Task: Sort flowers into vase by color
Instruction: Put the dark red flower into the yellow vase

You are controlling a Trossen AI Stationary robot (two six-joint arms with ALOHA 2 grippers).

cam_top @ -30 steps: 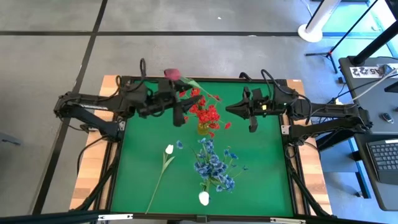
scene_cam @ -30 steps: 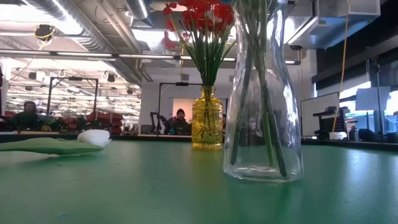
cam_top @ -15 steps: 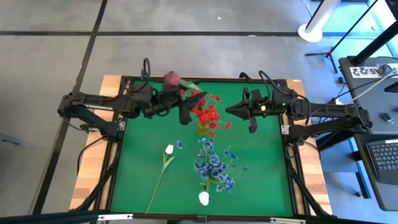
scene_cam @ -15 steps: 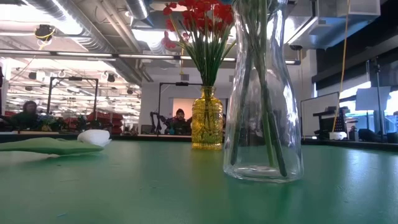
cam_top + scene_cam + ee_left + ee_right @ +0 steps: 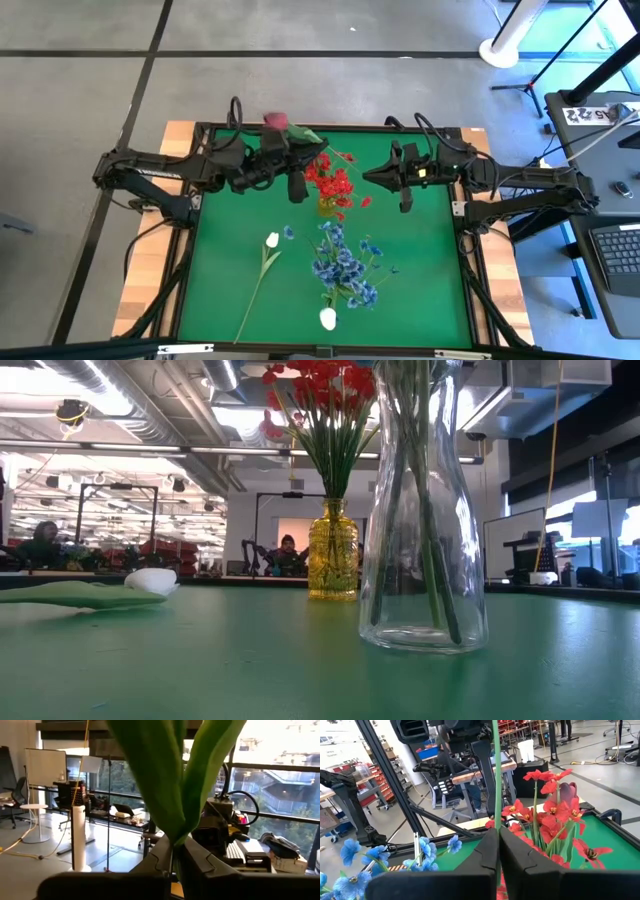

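Observation:
A dark pink bud (image 5: 275, 120) on a long green stem with leaves (image 5: 307, 135) hangs in the air by the table's far edge. It is left of the red sprays (image 5: 332, 183), which stand in a yellow vase (image 5: 333, 565). My left gripper (image 5: 305, 158) is shut on the stem just under the leaves (image 5: 170, 780). My right gripper (image 5: 368, 177), right of the red sprays, is shut on the same stem (image 5: 496, 780) farther down. Blue sprays (image 5: 345, 265) stand in a clear glass vase (image 5: 425, 560). Neither gripper shows in the low view. My left gripper pinches the stem (image 5: 176, 851) between its two fingers, right below where two broad leaves spread. The leaves rise above the fingers and the flower is clear of the table. My right gripper has the thin stem (image 5: 496, 822) between its shut fingers. From there the stem runs up and away toward my left gripper (image 5: 465, 740). The fingers hide the exact place of contact.
One white tulip (image 5: 270, 243) lies on the green table left of the blue sprays, its head (image 5: 150, 580) on the cloth. Another white head (image 5: 328, 318) lies near the front edge. The two vases stand mid-table between the arms. People sit in the room behind.
My left gripper has barely moved. The pink flower has barely shifted and stays in the air. My right gripper has kept its place.

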